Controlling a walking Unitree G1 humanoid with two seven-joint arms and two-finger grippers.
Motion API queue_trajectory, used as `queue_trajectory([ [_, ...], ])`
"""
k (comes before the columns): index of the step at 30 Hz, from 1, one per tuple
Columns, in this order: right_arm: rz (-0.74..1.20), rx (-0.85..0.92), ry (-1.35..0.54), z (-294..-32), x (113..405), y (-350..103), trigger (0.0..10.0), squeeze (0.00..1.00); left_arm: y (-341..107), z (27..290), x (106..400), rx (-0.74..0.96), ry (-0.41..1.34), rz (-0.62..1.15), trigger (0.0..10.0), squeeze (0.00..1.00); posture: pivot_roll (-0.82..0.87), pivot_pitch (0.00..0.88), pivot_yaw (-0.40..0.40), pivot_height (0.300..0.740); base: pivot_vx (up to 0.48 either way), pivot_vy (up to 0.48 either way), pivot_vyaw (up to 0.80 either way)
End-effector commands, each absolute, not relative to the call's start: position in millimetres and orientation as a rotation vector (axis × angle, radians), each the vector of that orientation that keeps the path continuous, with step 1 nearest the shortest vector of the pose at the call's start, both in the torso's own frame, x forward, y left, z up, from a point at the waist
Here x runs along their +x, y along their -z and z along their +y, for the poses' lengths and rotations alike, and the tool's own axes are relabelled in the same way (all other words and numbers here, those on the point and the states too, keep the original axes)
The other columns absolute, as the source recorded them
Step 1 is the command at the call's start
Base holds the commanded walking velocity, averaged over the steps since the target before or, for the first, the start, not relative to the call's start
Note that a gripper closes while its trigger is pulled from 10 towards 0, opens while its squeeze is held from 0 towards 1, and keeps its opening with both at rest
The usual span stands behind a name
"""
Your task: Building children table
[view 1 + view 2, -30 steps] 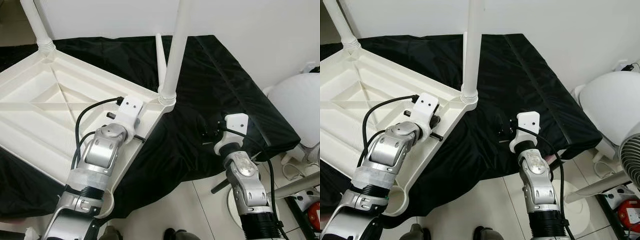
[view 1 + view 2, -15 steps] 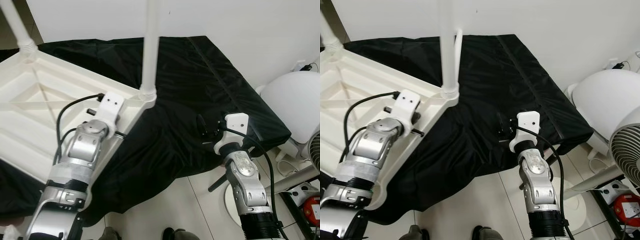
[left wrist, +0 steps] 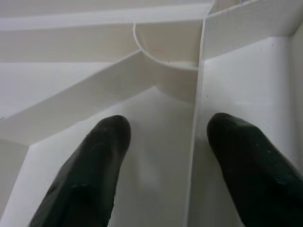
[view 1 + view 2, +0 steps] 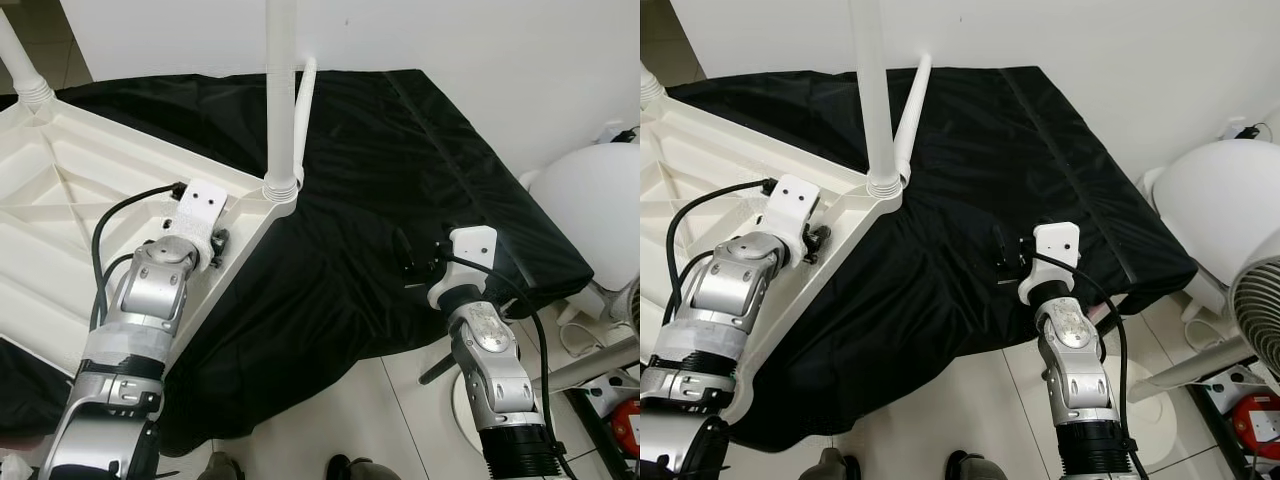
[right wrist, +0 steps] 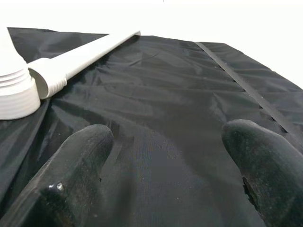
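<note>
Your left gripper (image 3: 163, 156) is hanging with its fingers (image 3: 92, 170) spread apart and holding nothing, poised over the ribbed underside of the upturned white table top (image 4: 60, 210), with one thin rib running between the two fingertips; whether they are touching the plastic you cannot tell. Just ahead of it, an upright leg (image 4: 282, 95) is standing in the corner socket. Your right gripper (image 5: 163, 151) is also standing wide open and empty, hovering over the black cloth (image 4: 400, 150), well apart from the table top. A loose white leg (image 4: 912, 100) is lying on that cloth behind the socket, its wide end beside the corner. The cloth's near edge is draping to the tiled floor (image 4: 970, 420), and a white fan (image 4: 1225, 215) is sitting to your right.
</note>
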State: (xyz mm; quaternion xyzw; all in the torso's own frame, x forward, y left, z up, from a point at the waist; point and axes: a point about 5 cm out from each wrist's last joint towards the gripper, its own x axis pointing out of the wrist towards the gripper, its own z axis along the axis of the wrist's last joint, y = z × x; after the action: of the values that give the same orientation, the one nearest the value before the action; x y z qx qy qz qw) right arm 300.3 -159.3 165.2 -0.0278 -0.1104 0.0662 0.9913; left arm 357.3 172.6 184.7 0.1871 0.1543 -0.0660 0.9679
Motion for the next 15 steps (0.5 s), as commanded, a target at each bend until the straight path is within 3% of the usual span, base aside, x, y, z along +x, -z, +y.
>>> queue_trajectory([
  [1, -0.208, -0.063, -0.132, -161, 300, -163, 10.0, 0.00, -179, 188, 357, 0.397, -0.005, 0.323, 10.0, 0.00, 0.10, 0.138, -0.046, 0.740, 0.000, 0.000, 0.00],
  [10, -0.208, -0.065, -0.142, -158, 300, -163, 10.0, 0.00, -190, 184, 356, 0.374, 0.062, 0.253, 10.0, 0.00, 0.11, 0.121, -0.047, 0.740, 0.000, 0.000, 0.00],
  [15, -0.209, -0.063, -0.153, -155, 300, -162, 10.0, 0.00, -190, 203, 358, 0.491, -0.019, 0.251, 10.0, 0.00, 0.10, 0.116, -0.046, 0.740, 0.000, 0.000, 0.00],
])
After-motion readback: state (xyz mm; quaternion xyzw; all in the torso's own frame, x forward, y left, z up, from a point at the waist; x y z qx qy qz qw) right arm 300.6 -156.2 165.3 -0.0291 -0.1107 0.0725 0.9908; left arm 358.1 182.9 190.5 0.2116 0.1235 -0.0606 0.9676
